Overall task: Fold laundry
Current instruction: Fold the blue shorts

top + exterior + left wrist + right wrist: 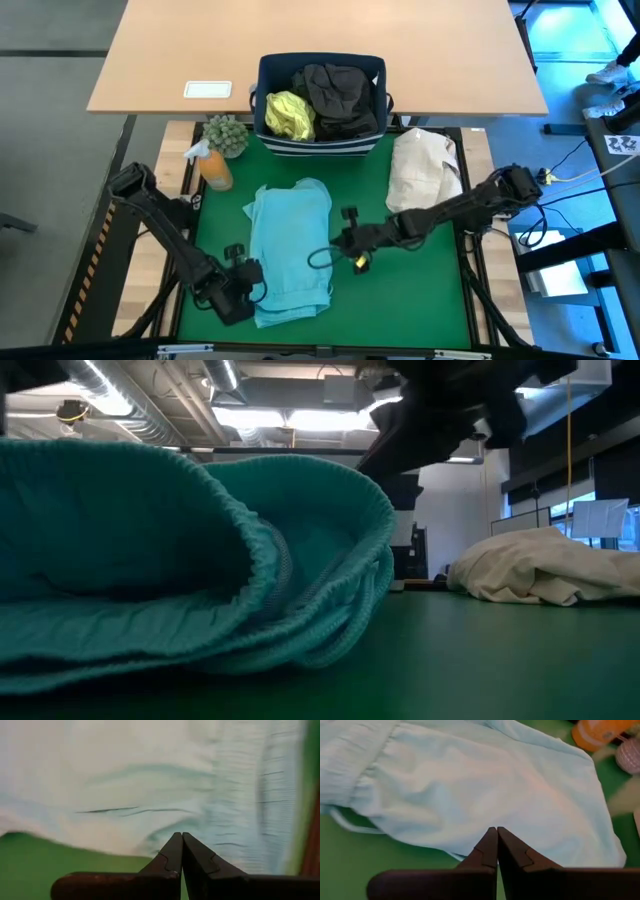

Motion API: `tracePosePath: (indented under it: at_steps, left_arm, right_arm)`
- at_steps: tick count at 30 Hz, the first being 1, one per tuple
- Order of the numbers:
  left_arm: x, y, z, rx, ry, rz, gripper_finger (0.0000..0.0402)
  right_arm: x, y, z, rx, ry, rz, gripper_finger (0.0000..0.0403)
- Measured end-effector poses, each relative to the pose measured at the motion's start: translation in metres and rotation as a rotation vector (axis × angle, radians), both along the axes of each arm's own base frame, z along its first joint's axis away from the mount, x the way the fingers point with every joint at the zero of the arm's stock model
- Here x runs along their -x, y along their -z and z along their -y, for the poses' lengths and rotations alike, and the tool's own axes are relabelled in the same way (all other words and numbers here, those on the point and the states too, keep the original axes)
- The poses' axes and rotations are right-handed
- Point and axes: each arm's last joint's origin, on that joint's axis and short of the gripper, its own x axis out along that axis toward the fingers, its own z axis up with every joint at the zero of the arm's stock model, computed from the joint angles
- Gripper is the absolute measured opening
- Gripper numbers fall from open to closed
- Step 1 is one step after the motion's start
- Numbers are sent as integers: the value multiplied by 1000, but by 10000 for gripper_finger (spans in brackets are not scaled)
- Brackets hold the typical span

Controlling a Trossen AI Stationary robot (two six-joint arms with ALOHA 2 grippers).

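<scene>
A turquoise garment point(290, 248) lies folded in layers on the green mat point(420, 290). Its ribbed waistband end point(300, 570) is toward the table's near edge. My left gripper point(262, 272) is shut at the garment's near left corner, and its wrist view shows the shut tips point(182, 836) over the cloth with nothing between them. My right gripper point(330, 250) is shut beside the garment's right edge, its tips point(497, 830) just short of the cloth point(485, 785). The low view shows a dark gripper point(440, 410) raised above the garment.
A navy bin point(320, 145) at the far edge holds a yellow-green garment point(288, 115) and dark garments point(342, 98). A cream cloth bundle point(424, 168) lies at the far right. An orange bottle point(215, 168) and a small plant point(226, 134) stand far left.
</scene>
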Motion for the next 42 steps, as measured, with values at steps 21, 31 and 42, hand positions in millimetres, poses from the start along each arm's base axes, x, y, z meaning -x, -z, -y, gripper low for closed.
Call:
tracePosePath:
  at_steps: [21,31,42]
  left_arm:
    - [-17,39,31,130,204,96,2]
    - [-17,22,23,93,200,176,2]
    - [-29,21,12,65,153,208,2]
  right_arm:
    - [-2,18,-24,-64,-108,-38,7]
    - [-4,17,-36,-114,-328,5,61]
    - [-4,36,-68,78,-382,97,255]
